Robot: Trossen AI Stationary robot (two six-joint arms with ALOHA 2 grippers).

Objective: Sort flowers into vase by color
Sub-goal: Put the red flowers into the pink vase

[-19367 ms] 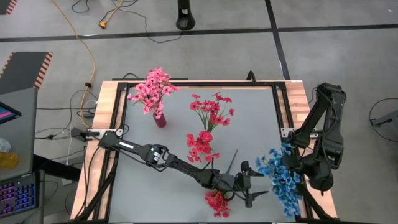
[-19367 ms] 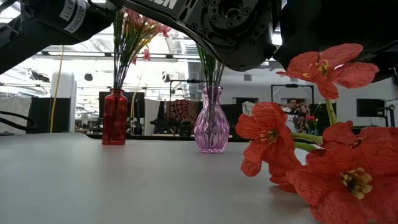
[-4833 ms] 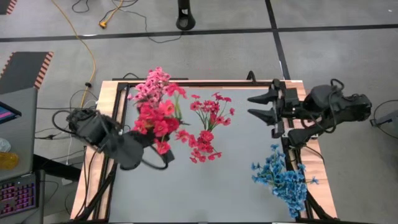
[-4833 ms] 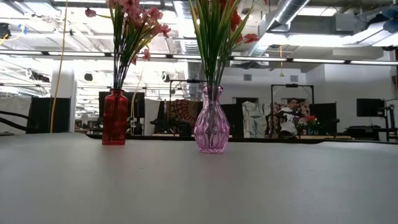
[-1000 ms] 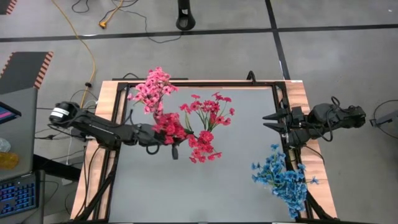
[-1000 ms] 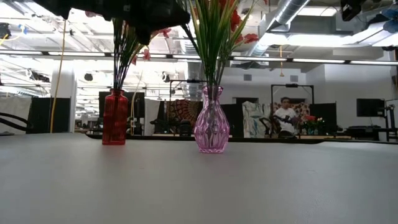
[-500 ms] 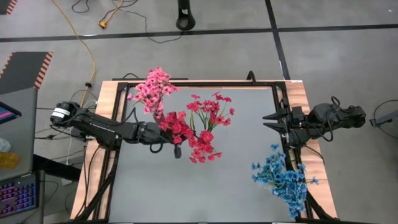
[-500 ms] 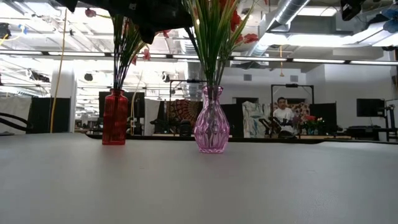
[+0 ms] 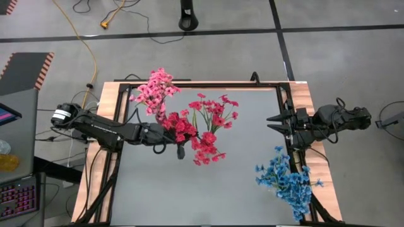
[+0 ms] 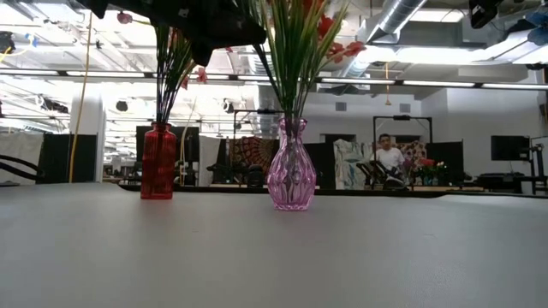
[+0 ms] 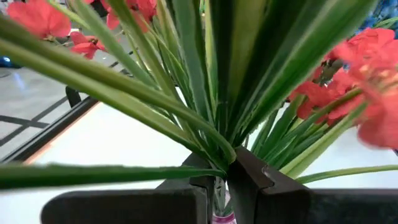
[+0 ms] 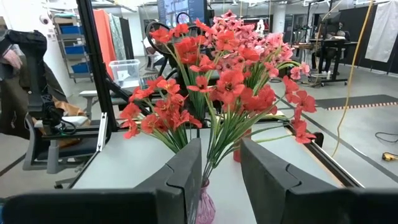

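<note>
High view: left gripper [image 9: 178, 150] at frame centre, clamped on a red sprig [image 9: 182, 126], blossoms beside the red bunch [image 9: 211, 123]. Pink flowers [image 9: 154, 90] upper left; blue flowers [image 9: 289, 180] standing lower right. Right gripper [image 9: 276, 123] parked at the right edge, fingers apart.

Low view: pink vase [image 10: 290, 168] centre, stems upright; red vase [image 10: 157, 161] to its left.

Left wrist view: fingers [image 11: 249, 183] pinched on green stems [image 11: 211, 93], long axis upright.

Right wrist view: open fingers [image 12: 273, 174] framing the red bunch.

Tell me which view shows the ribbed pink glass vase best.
The low view: the ribbed pink glass vase stands whole, side-on. The high view hides it under red blossoms; the right wrist view shows a sliver; the left wrist view only its rim.
</note>
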